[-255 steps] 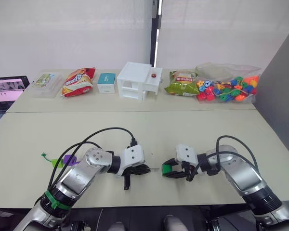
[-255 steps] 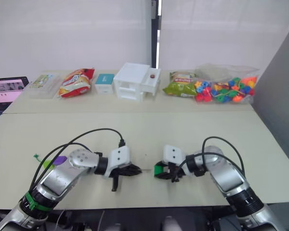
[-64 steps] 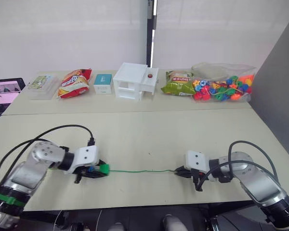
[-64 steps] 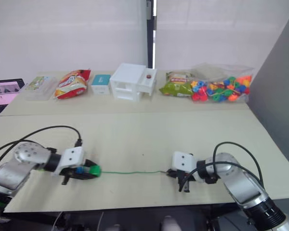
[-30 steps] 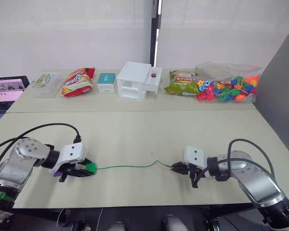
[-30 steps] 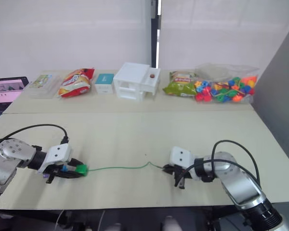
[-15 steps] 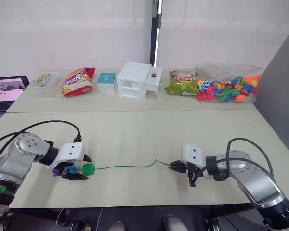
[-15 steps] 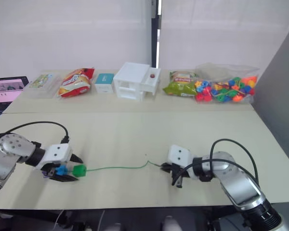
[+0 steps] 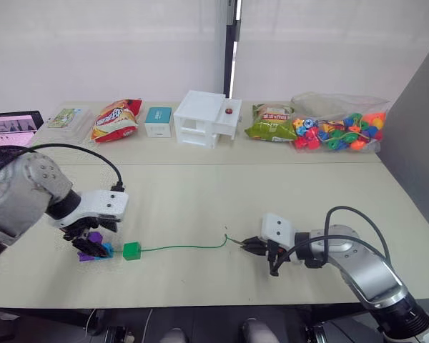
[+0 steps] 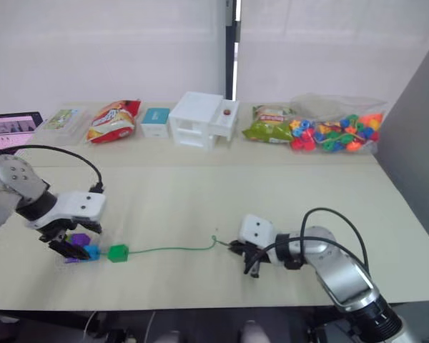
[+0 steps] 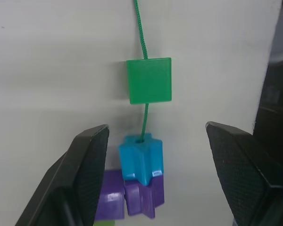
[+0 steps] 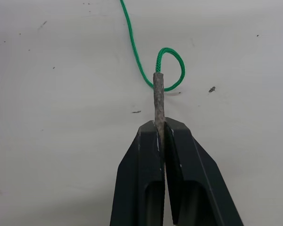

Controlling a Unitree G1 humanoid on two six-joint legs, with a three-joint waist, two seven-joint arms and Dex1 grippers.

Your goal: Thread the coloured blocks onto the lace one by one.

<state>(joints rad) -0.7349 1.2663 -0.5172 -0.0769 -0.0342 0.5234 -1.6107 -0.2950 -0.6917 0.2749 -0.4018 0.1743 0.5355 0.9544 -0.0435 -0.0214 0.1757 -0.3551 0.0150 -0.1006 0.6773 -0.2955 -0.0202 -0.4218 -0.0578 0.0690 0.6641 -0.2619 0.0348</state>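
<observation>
Right gripper point(image 12: 160, 129) is clamped on the lace point(image 9: 179, 247) tip. Left gripper point(image 11: 153, 141) hangs spread wide over the blocks point(image 11: 141, 162): green, blue and 2 purple sit threaded on the table point(image 9: 200, 200).

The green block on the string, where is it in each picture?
Left eye view: the green block lies on the table, just right of the left claw.
Right eye view: same spot.
Left wrist view: ahead of the open claw.
Right wrist view: not in it.
Shared landmark: the blue block next along the string.
</observation>
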